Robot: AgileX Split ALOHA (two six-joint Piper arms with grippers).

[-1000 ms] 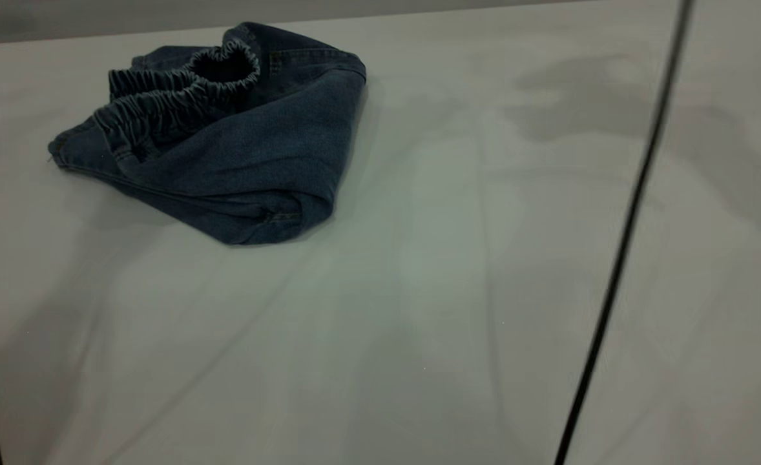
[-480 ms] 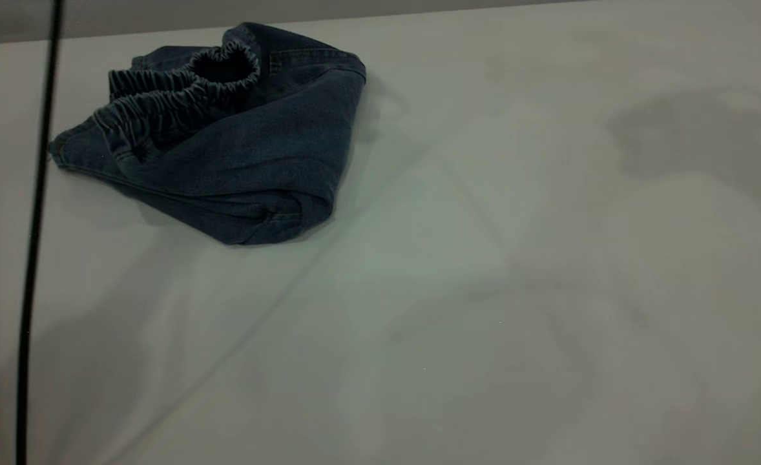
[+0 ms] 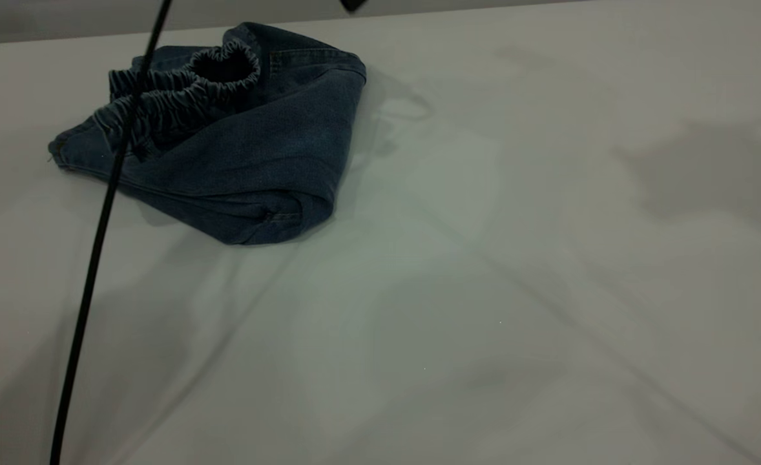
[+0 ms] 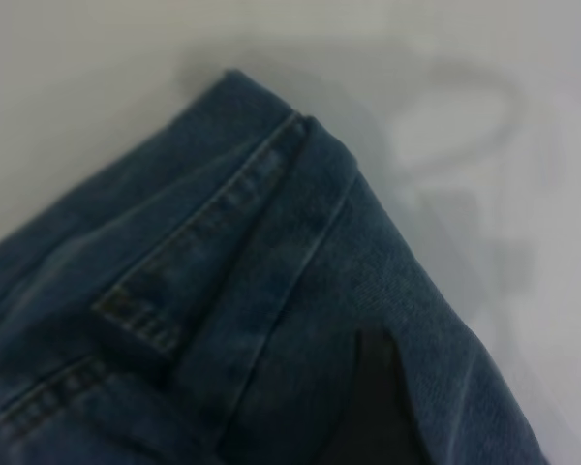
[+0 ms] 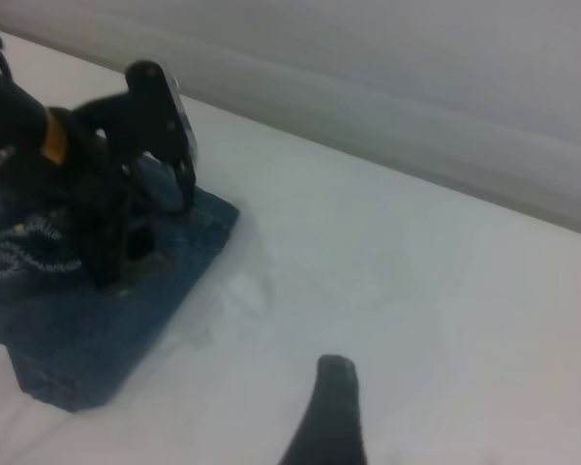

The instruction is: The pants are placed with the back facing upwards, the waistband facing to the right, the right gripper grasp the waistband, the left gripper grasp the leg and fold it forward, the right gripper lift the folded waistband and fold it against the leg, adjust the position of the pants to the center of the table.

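Observation:
The dark blue denim pants (image 3: 238, 148) lie bunched at the table's far left, with the gathered elastic waistband (image 3: 180, 90) on top toward the left. In the right wrist view my left gripper (image 5: 145, 237) hangs open over the pants (image 5: 97, 339), its fingers (image 5: 179, 145) just above a denim corner. The left wrist view is filled by a stitched denim fold (image 4: 223, 223), with one dark fingertip (image 4: 378, 407) against the cloth. My right gripper (image 5: 412, 441) is open over bare table, well to the right of the pants, holding nothing.
A thin black cable (image 3: 99, 226) hangs slanted across the pants' left part in the exterior view. A black part (image 3: 352, 4) shows at the top edge. The white table (image 3: 484, 290) stretches to the right and front, and its far edge (image 5: 387, 126) runs behind the pants.
The black cable swung in from the left edge, and now leans across the waistband. Shadows shifted over the table. The pants have not moved.

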